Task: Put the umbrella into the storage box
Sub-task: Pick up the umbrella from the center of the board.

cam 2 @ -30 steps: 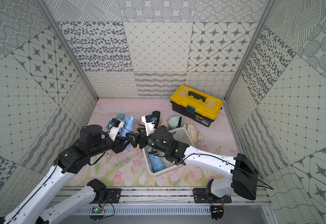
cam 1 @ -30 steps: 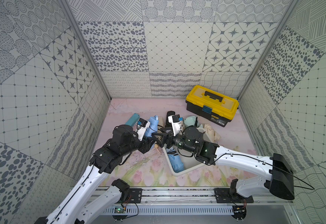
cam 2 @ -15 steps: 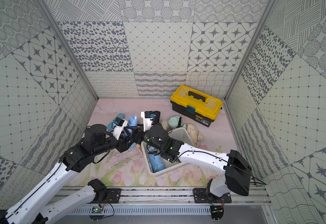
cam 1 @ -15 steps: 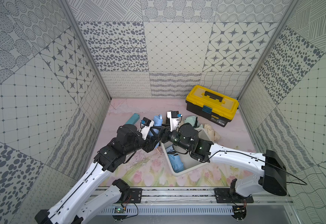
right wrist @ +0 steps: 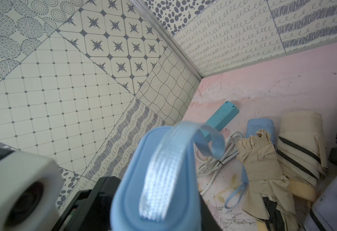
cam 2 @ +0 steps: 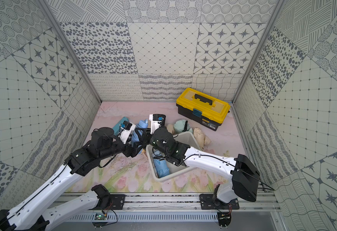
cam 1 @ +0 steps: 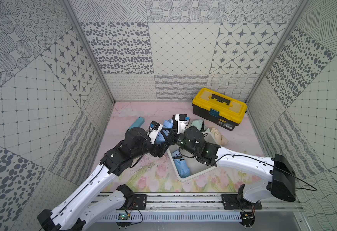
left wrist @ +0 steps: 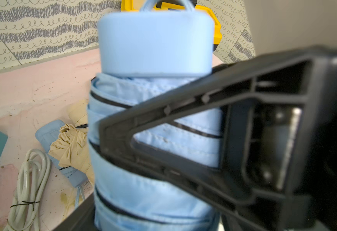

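A folded light blue umbrella [cam 1: 166, 127] [cam 2: 139, 131] stands upright just left of the storage box [cam 1: 201, 174] [cam 2: 177, 174], a white tub that holds another light blue umbrella [cam 1: 181, 168]. My right gripper [cam 1: 169, 134] [cam 2: 142, 134] is shut on the standing umbrella's middle. In the left wrist view one of its black fingers [left wrist: 183, 96] crosses the fabric [left wrist: 153, 190]. My left gripper [cam 1: 161, 148] [cam 2: 136, 147] is open around the umbrella's lower end. The right wrist view shows the umbrella's handle and strap [right wrist: 163, 180] up close.
A yellow-lidded black toolbox [cam 1: 219, 108] stands at the back right. A teal block [cam 1: 136, 124], a coiled white cable [left wrist: 29, 180], cream umbrellas [right wrist: 301, 144], a green bundle [cam 1: 197, 124] and a beige one [cam 1: 218, 136] lie around the box. Patterned walls enclose three sides.
The right jaws closed onto the light blue umbrella while the left jaws spread apart. The right gripper shifted slightly toward the back wall.
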Motion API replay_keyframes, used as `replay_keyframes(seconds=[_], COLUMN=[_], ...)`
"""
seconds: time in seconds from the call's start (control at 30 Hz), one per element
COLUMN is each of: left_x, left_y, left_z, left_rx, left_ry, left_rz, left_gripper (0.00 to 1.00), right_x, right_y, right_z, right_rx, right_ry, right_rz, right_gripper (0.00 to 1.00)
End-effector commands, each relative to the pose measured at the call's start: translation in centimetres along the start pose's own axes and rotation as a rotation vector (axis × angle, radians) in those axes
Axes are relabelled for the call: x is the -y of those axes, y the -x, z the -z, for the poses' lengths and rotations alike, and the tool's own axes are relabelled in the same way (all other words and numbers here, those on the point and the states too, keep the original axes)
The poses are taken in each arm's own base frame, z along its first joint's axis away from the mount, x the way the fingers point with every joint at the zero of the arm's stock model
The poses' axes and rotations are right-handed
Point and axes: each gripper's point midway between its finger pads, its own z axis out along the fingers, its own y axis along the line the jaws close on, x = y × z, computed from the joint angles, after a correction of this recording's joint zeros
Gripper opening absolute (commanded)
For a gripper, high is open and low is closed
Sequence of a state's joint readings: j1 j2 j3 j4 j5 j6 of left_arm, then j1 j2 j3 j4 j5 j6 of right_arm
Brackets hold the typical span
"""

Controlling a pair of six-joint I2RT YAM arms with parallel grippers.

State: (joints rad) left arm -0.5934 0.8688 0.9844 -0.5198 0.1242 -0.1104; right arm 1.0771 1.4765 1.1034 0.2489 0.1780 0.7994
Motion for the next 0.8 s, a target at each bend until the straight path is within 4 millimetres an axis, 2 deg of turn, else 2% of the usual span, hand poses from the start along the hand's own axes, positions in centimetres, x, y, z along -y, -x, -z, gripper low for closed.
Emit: replay_keyframes(seconds=[0.0, 0.1, 0.2, 0.27, 0.4, 0.47, 0.57, 0.63, 0.77], left_x=[0.9, 1.1, 1.6, 1.7, 1.3, 0.9, 0.0, 0.2, 0.8], left_y=[4.4, 4.7, 4.8, 4.9, 3.8, 2.9, 0.5, -1.1, -4.2], left_z=[0.9, 1.5, 2.5, 3.3, 4.5, 4.7, 4.5, 4.1, 2.8], left_rx=[0.165, 0.173, 0.182, 0.188, 0.173, 0.154, 0.076, 0.008, -0.123], left_ry=[-0.029, -0.037, -0.054, -0.055, -0.038, -0.024, 0.027, 0.028, 0.021], left_rz=[-0.009, -0.003, 0.010, 0.032, 0.158, 0.267, 0.459, 0.574, 0.803], left_gripper=[0.93, 0.99, 0.99, 0.99, 0.99, 0.99, 0.98, 0.97, 0.94], right_x=[0.1, 1.0, 2.6, 3.9, 6.6, 7.6, 9.0, 9.5, 9.5], right_y=[-0.1, 0.9, 2.0, 2.9, 4.0, 4.6, 4.9, 4.7, 3.2], right_z=[0.1, 0.6, 1.7, 2.8, 6.1, 7.9, 10.7, 12.1, 13.5], right_rx=[-0.008, 0.002, 0.012, 0.013, -0.035, -0.064, -0.124, -0.170, -0.296], right_ry=[-0.004, -0.029, -0.067, -0.098, -0.170, -0.196, -0.239, -0.254, -0.255], right_rz=[-0.018, -0.015, -0.009, 0.000, 0.038, 0.062, 0.079, 0.090, 0.119], right_gripper=[0.24, 0.21, 0.19, 0.18, 0.16, 0.16, 0.17, 0.17, 0.17])
